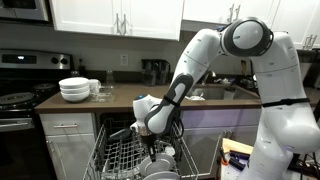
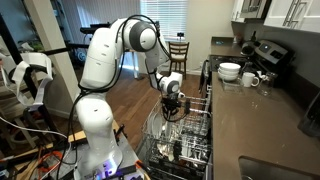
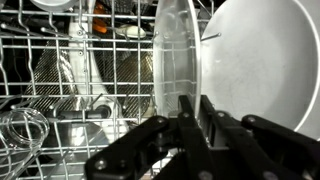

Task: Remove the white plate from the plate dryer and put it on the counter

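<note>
The grasp is the step in hand; the gripper [image 3: 195,112] sits low in the plate dryer [image 3: 60,70], at the lower middle of the wrist view; its fingers [image 3: 184,115] stand narrowly apart by the upright white plate [image 3: 255,70] at right; whether they pinch its rim I cannot tell. Next, in my judgement: secure the rim, lift straight up clear of the tines, then carry it to the counter [image 1: 125,97].

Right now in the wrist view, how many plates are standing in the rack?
2. An edge-on plate directly above the pincer; a white plate facing the camera to its right. More may be hidden off-frame.
</note>
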Motion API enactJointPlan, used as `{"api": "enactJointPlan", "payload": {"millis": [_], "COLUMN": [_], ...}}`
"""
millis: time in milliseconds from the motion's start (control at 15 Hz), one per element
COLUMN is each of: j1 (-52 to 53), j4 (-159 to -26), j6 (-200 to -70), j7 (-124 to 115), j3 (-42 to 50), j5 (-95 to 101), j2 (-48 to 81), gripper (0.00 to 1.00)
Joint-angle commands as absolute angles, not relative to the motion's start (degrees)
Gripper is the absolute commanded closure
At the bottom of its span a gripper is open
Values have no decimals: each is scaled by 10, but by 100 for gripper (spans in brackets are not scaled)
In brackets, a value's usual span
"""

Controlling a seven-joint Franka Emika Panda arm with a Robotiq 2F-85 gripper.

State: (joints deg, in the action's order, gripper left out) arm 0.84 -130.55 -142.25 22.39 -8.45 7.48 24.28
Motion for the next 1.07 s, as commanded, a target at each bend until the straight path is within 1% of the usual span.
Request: {"api": "enactJointPlan", "payload": {"millis": [0,67,133,200,333,400,467,533,600,667,733,800,867,1000], "j1": [-2,-2,-2,-1,0,0,0,0,0,0,0,0,-1,-2], "j4": [-1297,-1297,-1297,-1296,-1296,-1296,-1296,-1296,-1296,-1296,-1296,-1296,-1296,-1295], "j6": [-1406,-1405,-1404,-1401,-1397,-1397,-1397,-1397,-1396,-1396,-1396,-1395,-1393,-1387], "j7": [250,251,251,249,249,248,249,248,248,249,250,250,252,254], "j3": [-89,-90,-90,-89,-90,-89,-89,-89,-89,-89,-89,-89,-91,-92], "j5": [63,63,63,63,61,62,62,62,62,63,63,62,60,58], "j2": [244,244,243,243,241,242,242,241,240,241,240,240,239,235], "gripper": [92,92,96,71,63,56,67,69,45,64,89,89,94,100]}}
